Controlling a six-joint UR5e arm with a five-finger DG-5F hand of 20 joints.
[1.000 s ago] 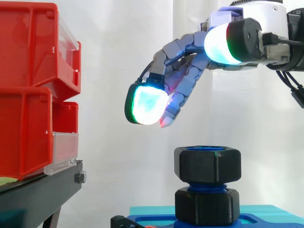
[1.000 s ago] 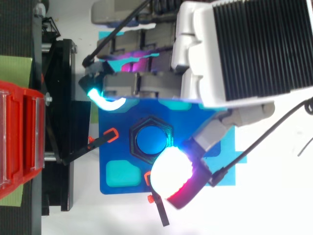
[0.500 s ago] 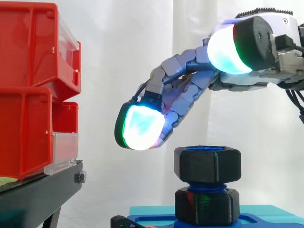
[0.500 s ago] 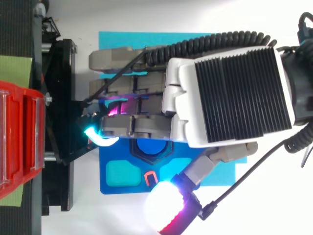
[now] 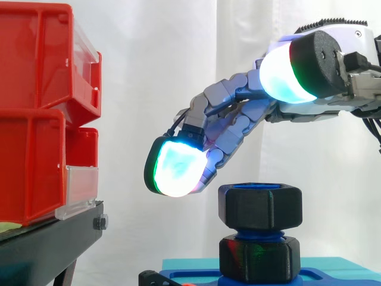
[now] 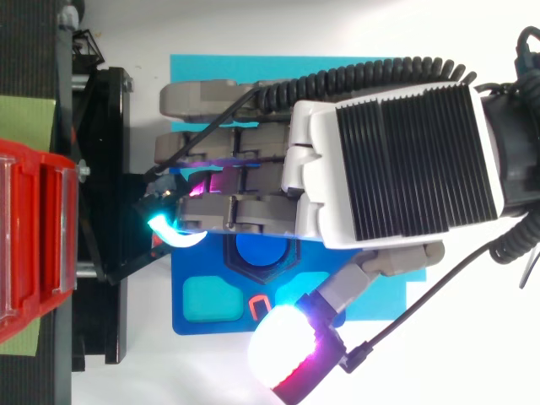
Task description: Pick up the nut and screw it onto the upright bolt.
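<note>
A black hex nut (image 5: 259,206) sits on top of the upright blue bolt (image 6: 258,251), whose thread shows between it and a second black nut (image 5: 259,257) at the bolt's foot. My hand (image 6: 396,160) hangs over the bolt, fingers stretched out and sloping down to the left. One glowing fingertip pad (image 5: 176,167) hovers just left of and slightly above the upper nut, not touching it. The thumb pad (image 5: 284,72) stays high at the right. The hand is open and holds nothing. From above, the fingers cover the far half of the nut.
The bolt stands on a blue base plate (image 6: 198,261) lying on a cyan mat (image 6: 202,67). Red bins (image 5: 36,113) are stacked on a black stand (image 5: 53,238) at the left, close to the fingertips. Small orange clips (image 6: 260,305) sit on the plate.
The hand has come down and swung across over the bolt, so its fingers now cover part of the nut from above. The nuts and bolt have not moved.
</note>
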